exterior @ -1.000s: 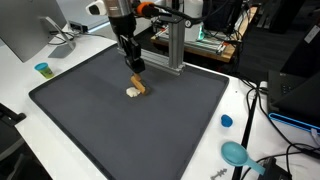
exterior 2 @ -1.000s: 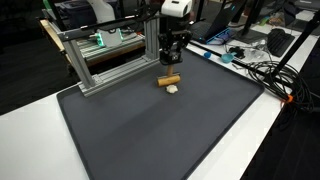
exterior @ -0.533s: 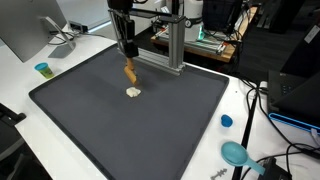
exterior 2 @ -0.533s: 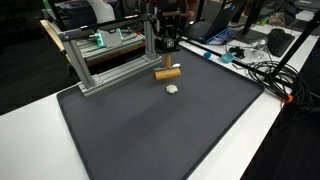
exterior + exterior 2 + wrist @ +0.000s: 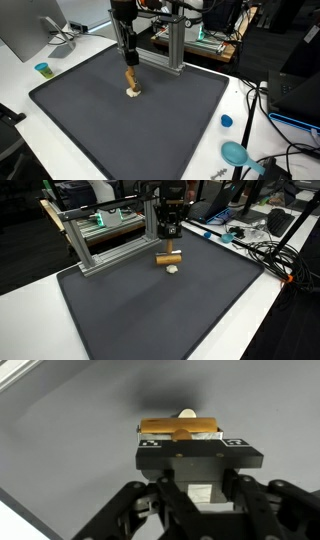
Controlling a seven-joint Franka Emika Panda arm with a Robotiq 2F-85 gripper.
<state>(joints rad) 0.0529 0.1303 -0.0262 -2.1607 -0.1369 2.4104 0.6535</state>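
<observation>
I count six loose things here, one of each. From left to right they are a small blue-green cup (image 5: 42, 69), a wooden mallet (image 5: 130, 76), a white piece (image 5: 133, 93), a small grey piece, a blue cap (image 5: 226, 121) and a teal scoop (image 5: 236, 153).

The cup stands on the counter (image 5: 20, 95) by its left edge, just off the dark mat (image 5: 100, 125). The cap and the scoop lie on the counter past the mat's right edge. The scoop is nearer the front right corner.

My arm (image 5: 122, 25) comes straight down from above, in front of the metal frame (image 5: 172, 45) that stands along the mat's far edge. The wrist is upright and points squarely down at the mat.

My fingers (image 5: 168, 244) are drawn in narrow and clamped on the handle of the wooden mallet (image 5: 168, 257). I hold its head level, and an end sticks out on either side in the wrist view (image 5: 180, 428). It hangs low over the far half of the mat, close to the frame. I cannot tell whether its underside clears the surface.

The white piece (image 5: 173, 268) lies on the mat just beside the mallet, on the side away from the frame. In the wrist view it peeks out just past the head's long edge (image 5: 187, 413). I cannot tell whether the two touch.
</observation>
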